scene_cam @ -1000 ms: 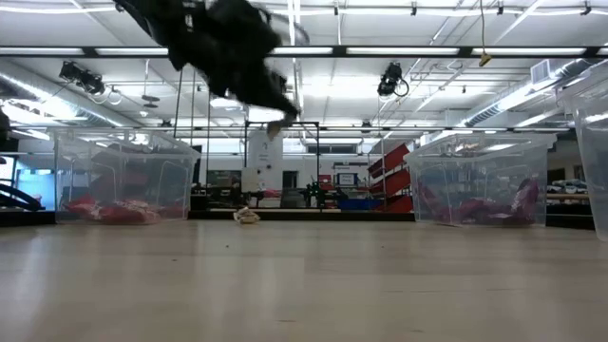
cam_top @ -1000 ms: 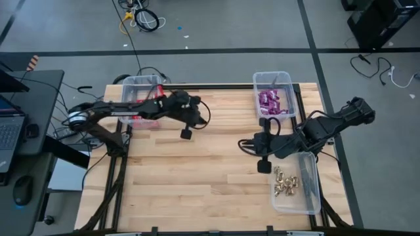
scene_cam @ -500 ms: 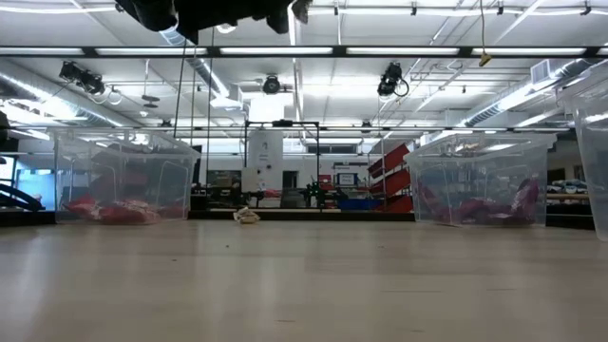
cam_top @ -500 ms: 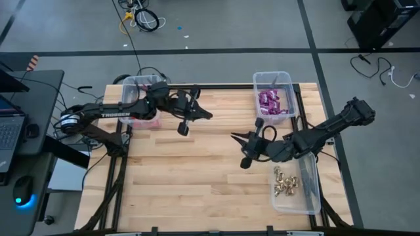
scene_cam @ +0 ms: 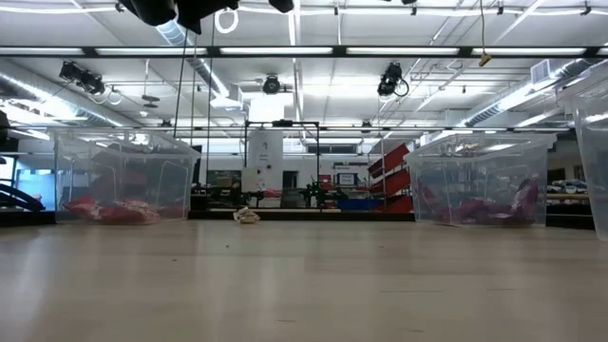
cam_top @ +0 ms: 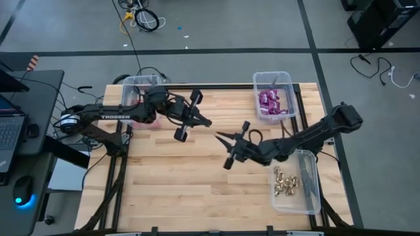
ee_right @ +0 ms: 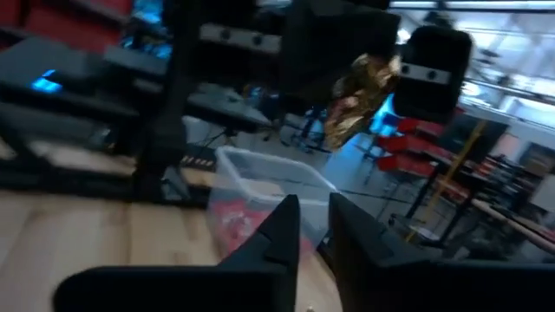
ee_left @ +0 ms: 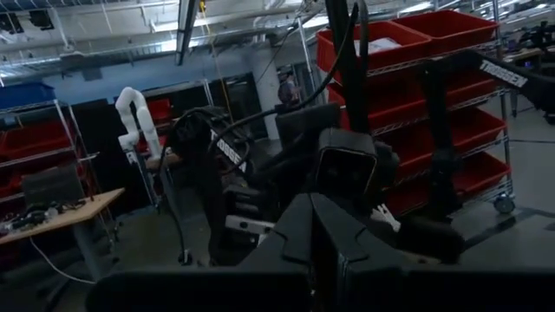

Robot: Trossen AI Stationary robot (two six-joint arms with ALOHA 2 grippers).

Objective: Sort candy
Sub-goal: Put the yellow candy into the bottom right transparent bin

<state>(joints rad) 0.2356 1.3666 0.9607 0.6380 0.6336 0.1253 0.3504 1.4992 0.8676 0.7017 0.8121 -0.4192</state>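
My left gripper point(cam_top: 207, 122) hangs level above the table's middle, pointing at the right edge, shut on a gold foil-wrapped candy point(ee_right: 358, 87). My right gripper point(cam_top: 220, 137) faces it from the right, also level, a short way off, with a narrow gap between its fingers point(ee_right: 286, 221) and nothing in it. One more candy point(scene_cam: 247, 217) lies on the wooden table point(cam_top: 197, 183), far back in the low view. My left gripper holds the gold candy point(ee_right: 358, 87) at its free ends, level, coming from the table's left. The candy is lifted clear, high above the table, with crumpled foil sticking out past the fingers. The exact place of contact is too dark to make out.
A clear bin with red candy point(cam_top: 141, 98) stands at the far left. Another bin with purple candy point(cam_top: 274, 99) is at the far right, and a third with gold candy point(cam_top: 293, 183) at the near right. The table's near half is bare wood.
My left gripper has risen and tipped from pointing down to level, carrying the gold candy up toward the right gripper. My right gripper has moved toward the table's left, tipping level and ending close to the left gripper.
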